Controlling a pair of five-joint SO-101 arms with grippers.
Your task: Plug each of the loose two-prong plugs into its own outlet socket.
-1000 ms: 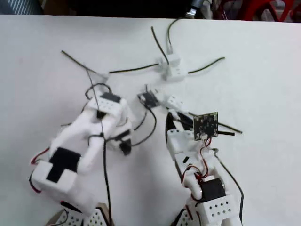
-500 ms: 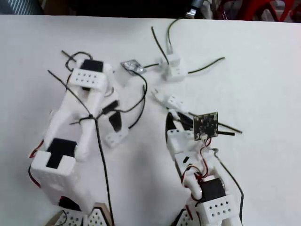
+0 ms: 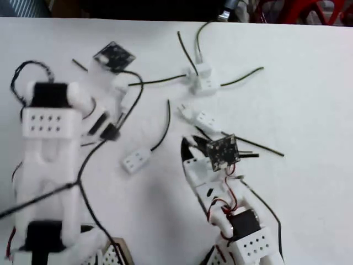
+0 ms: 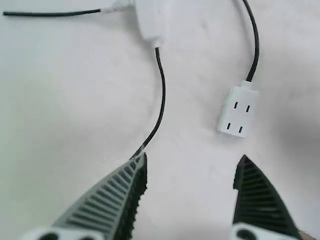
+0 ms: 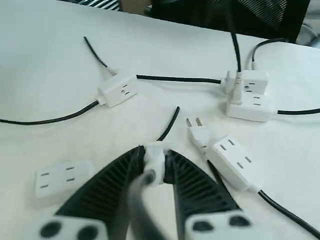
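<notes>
Swinging off the middle, the left arm has risen and gone to the far left side, while the right arm has edged slightly left. On the white table, the paired sockets serve as marker.

The left gripper hangs spread wide, holding nothing. Its wrist view gives a four-slot socket just beyond the fingers, which I can also see from above.

The right gripper, nearer the arm bases than the pair, pinches a white plug. In the high view the fingertips show to the left of the wrist board. Between this gripper and the pair lies a loose two-prong plug, just beside a long socket.
</notes>
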